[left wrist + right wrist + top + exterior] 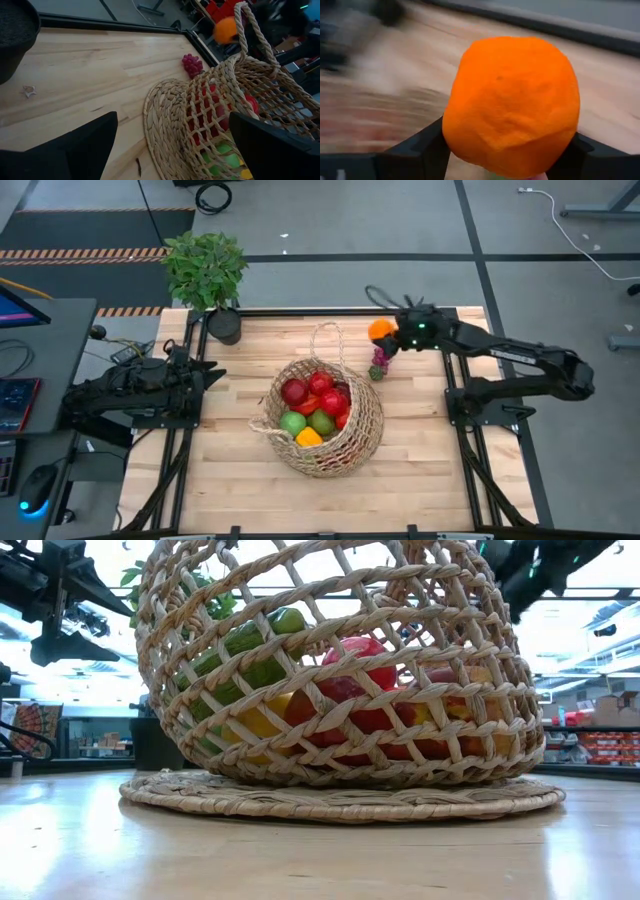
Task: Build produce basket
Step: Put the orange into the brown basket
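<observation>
The tan wicker basket (pixel 322 418) stands mid-table on a flat woven disc (pixel 340 798). It holds red apples, green fruit and a yellow piece. My right gripper (pixel 390 332) is near the far edge, right of the basket, shut on an orange (pixel 512 105). Purple grapes (pixel 379 363) lie on the table just below the orange. My left gripper (pixel 172 145) hovers at the table's left side, open, pointing toward the basket, nothing between its fingers. My right gripper pinches the orange's two opposite sides (pixel 452 135) between its two fingers (pixel 420 147). The fingers come from the table's right, slanting down. The orange (pixel 226 31) is lifted clear of the table, beyond the basket's loop handle.
A leafy plant in a black pot (pixel 210 280) stands at the far left corner. The basket's thin loop handle (pixel 326 340) rises on its far side, near the orange. Bare wood lies along the near edge and at the left.
</observation>
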Robot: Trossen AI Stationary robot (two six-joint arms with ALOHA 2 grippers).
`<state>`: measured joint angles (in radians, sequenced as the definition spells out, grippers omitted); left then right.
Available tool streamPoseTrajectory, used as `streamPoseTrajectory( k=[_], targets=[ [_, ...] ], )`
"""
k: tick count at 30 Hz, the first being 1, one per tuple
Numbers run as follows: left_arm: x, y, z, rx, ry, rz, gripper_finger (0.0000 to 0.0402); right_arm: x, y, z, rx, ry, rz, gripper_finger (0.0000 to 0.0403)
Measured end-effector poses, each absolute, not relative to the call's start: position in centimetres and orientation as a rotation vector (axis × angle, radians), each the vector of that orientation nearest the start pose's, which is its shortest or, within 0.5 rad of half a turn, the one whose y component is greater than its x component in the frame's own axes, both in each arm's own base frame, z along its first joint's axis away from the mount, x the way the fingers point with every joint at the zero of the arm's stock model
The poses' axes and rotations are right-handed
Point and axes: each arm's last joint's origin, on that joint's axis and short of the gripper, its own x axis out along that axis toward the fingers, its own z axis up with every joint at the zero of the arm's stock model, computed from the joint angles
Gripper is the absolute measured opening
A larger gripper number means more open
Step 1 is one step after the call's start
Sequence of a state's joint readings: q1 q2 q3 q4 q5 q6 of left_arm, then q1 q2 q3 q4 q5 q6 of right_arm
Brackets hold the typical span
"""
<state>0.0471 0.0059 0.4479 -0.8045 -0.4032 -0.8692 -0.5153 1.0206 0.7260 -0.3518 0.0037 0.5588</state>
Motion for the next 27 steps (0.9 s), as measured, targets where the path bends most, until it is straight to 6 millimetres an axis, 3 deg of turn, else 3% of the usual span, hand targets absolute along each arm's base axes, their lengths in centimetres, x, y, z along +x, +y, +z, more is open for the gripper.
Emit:
streamPoseTrajectory(
  k=[7,13,19,27],
  targets=[
    [3.9,1.3,23.1,-0.780,0.143,0.570,0.0390,19.5,-8.2,31.9,0.741,-0.015,-0.261,0.0267],
    [3.9,1.3,23.1,-0.780,0.143,0.570,0.0390,20.6,-6.5,34.8,0.781,-0.289,-0.002,0.0268],
    [3.9,1.3,23.1,-0.780,0.143,0.570,0.0390,22.2,-4.6,35.7,0.809,-0.360,0.143,0.0268],
    [3.9,1.3,23.1,-0.780,0.143,0.570,0.0390,25.5,-2.5,38.7,0.718,-0.187,0.114,0.0261]
  ],
)
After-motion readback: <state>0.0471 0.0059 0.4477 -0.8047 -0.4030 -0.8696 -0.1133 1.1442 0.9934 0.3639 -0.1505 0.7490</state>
